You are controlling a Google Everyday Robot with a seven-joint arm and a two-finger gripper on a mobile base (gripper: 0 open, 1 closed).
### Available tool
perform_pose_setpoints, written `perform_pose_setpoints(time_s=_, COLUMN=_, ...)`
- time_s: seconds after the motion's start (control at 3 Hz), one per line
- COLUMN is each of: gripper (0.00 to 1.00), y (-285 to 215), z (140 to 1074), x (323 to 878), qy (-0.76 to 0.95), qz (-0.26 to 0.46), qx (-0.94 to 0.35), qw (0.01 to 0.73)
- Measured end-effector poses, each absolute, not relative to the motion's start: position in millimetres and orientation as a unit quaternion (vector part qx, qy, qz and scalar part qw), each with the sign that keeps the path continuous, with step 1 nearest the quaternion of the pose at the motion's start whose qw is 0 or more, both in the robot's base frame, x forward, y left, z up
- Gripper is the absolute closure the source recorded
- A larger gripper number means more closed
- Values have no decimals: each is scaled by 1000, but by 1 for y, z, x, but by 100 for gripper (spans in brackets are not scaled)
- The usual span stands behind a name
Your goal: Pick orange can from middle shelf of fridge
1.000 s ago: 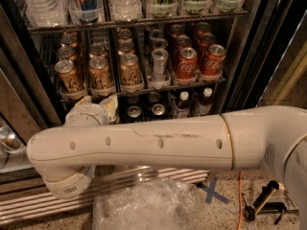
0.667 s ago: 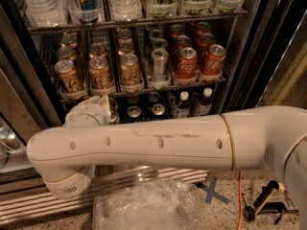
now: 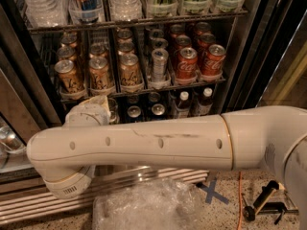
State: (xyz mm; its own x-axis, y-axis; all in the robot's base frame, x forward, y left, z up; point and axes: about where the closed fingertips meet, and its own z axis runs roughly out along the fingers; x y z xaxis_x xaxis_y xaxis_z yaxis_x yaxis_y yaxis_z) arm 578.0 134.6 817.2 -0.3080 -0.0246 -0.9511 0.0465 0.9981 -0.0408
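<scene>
Barely any view of the gripper (image 3: 88, 114): just a pale, scuffed, rounded lump poking up above the arm (image 3: 144, 145), low at the left of the fridge (image 3: 249, 56), right under the front rail of the middle shelf (image 3: 144, 92). Impossible to tell whether spread or pressed together, and likewise whether touching the rail or anything behind; lower part wholly hidden by the forearm. Directly above, on the middle shelf, three lanes of orange cans, nearest the front can of the middle lane, upright in its clear tray, apart from the gripper. Farther right on the same rack, a slim silver can (image 3: 159, 63), then red Coca-Cola cans (image 3: 187, 63). Below that rack, dark bottles (image 3: 182, 102), mostly blocked by the arm. Above, water bottles (image 3: 43, 4), cut off at the top edge. Open room narrow: dark door edges on both sides, wire lanes close together. Across the foreground, the forearm running left to a round joint (image 3: 67, 183), over the louvred grille (image 3: 29, 207) and crinkled clear plastic (image 3: 144, 205). On the floor at right, a blue taped cross (image 3: 213, 193) and a black clamp (image 3: 264, 207).
</scene>
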Motion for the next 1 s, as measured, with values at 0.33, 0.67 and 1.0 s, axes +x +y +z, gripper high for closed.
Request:
perform_pose_setpoints(time_s=0.33, gripper=61, y=135, z=817, x=578, qy=808, qz=-30, qx=7, qw=588)
perform_pose_setpoints(time_s=0.67, gripper=38, y=135, z=817, x=578, qy=808, qz=-30, qx=7, qw=588)
perform_pose_setpoints(time_s=1.0, gripper=15, y=135, z=817, x=578, qy=808, qz=-30, qx=7, qw=588)
